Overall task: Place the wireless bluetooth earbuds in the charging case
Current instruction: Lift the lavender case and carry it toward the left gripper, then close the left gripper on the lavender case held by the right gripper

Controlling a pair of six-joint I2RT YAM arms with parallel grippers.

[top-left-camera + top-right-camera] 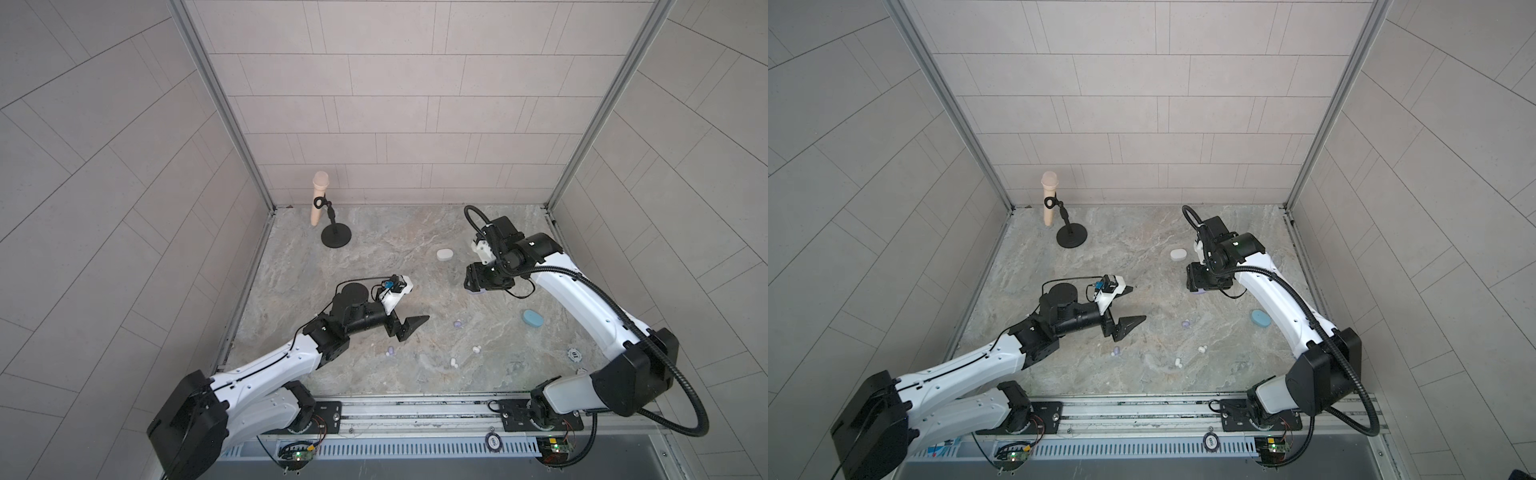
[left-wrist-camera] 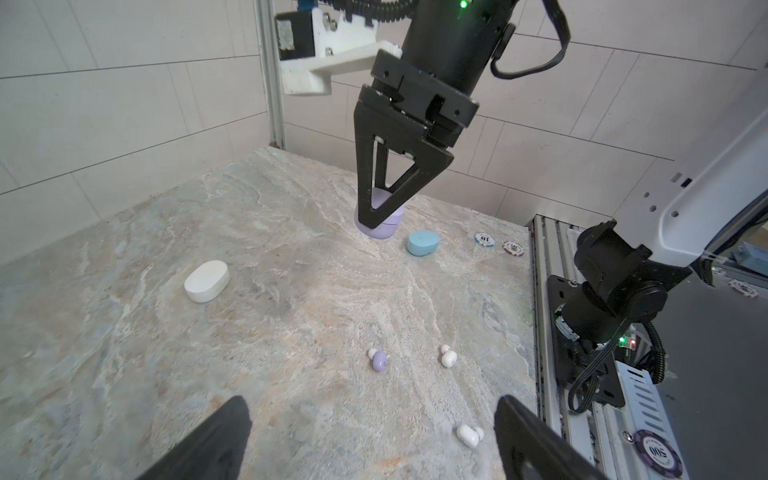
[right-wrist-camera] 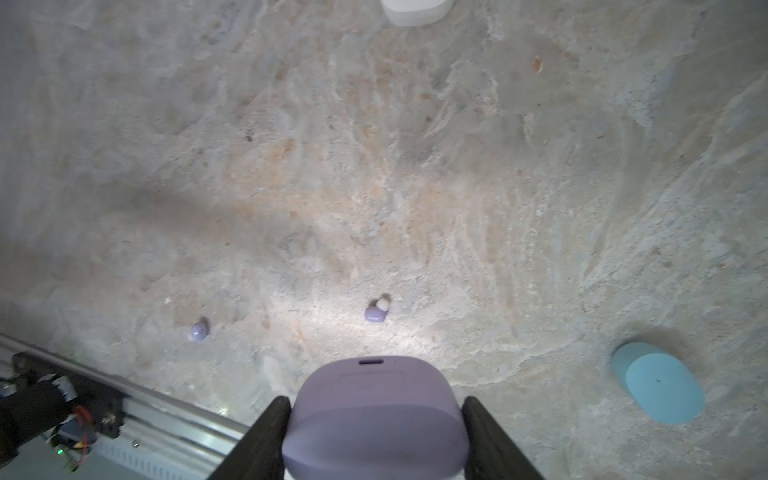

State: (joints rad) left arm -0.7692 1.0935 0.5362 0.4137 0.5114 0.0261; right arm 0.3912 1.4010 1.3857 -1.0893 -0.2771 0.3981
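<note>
Nearest the front edge of the table (image 1: pixel 365 249): white earbuds (image 1: pixel 454 363), a loose pair lying close together, well apart from every case. Level with them, toward the left arm, a lilac earbud (image 1: pixel 390 352) alone on the stone, just on the near side of the left gripper (image 2: pixel 372 409). Hangs above the surface there, jaws spread wide, nothing between them.

A little farther in: the second lilac earbud (image 2: pixel 379 360), straight ahead of those open jaws in the left wrist view, pale tip turned aside, roughly between the two hands. No blue bud in sight anywhere.

Farther again, on the right: blue case (image 1: pixel 533 319), flat, lid down, untouched. Beyond it the right gripper (image 3: pixel 376 405), pointing down and clamped on the lilac case (image 2: pixel 388 230), jaws on its two ends, so gripping along the long axis. Seam apparently shut; held up in the air, well clear of the table. Farthest of the lot: white case (image 1: pixel 444 254), closed, just past that hand.

Both lilac buds on the near side of the held case, toward the left arm, with the right hand occupied. So probably a left-hand pick: forward and down to the bud ahead, then a carry away from the rail to the case. Likely needs the lid up first.
</note>
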